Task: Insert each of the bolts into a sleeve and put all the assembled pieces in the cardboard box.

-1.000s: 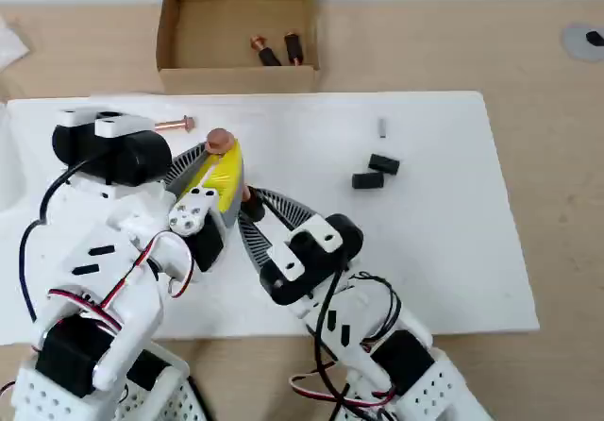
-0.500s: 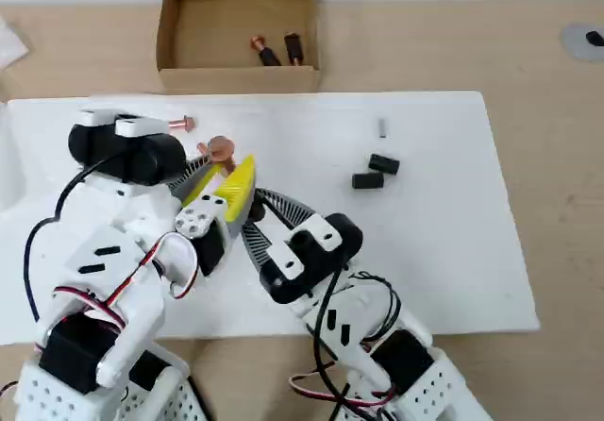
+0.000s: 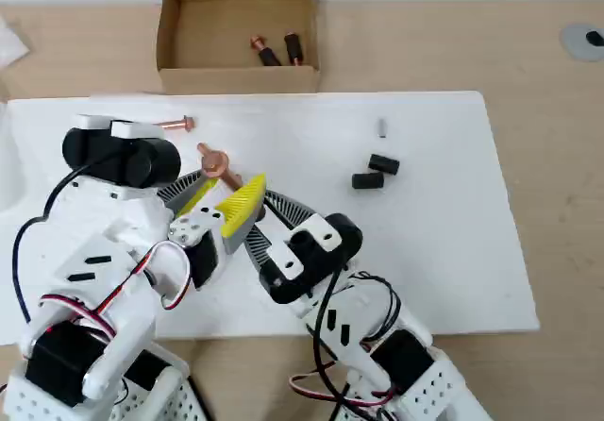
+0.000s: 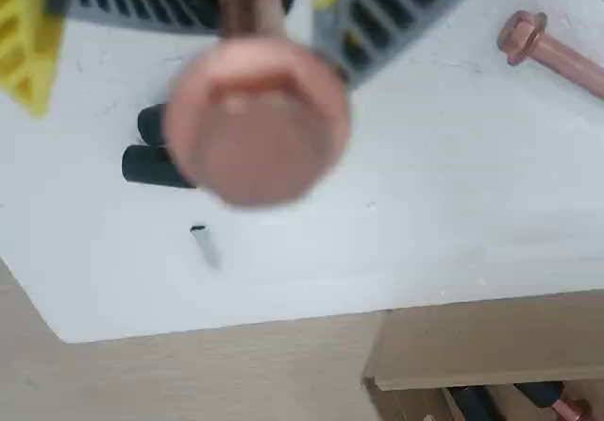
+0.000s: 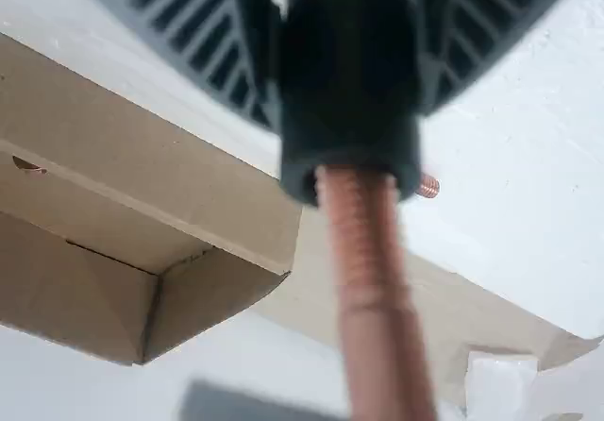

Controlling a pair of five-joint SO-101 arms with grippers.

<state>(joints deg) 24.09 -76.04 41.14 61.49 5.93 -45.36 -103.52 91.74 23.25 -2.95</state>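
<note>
A copper bolt (image 3: 219, 168) sticks out of a black sleeve (image 5: 349, 109), head up and tilted. My right gripper (image 3: 253, 217) is shut on that sleeve, its grey ribbed fingers (image 5: 189, 15) on either side, and the bolt's thread (image 5: 373, 298) runs out of the sleeve. My left gripper (image 3: 223, 196) stands open around the bolt; its yellow finger (image 3: 243, 202) is off the shaft. The bolt's head (image 4: 255, 128) looms close in the left wrist view. The cardboard box (image 3: 236, 79) at the back holds two assembled pieces (image 3: 278, 50).
A loose bolt (image 3: 175, 124) lies on the white board (image 3: 425, 251) near the box. Two black sleeves (image 3: 376, 173) and a small pin (image 3: 382, 128) lie right of centre. The box's near wall (image 5: 142, 204) is well behind the held sleeve.
The left gripper has opened off the bolt and drawn back toward the front. The bolt's head has dropped a little toward the front and stays in the sleeve.
</note>
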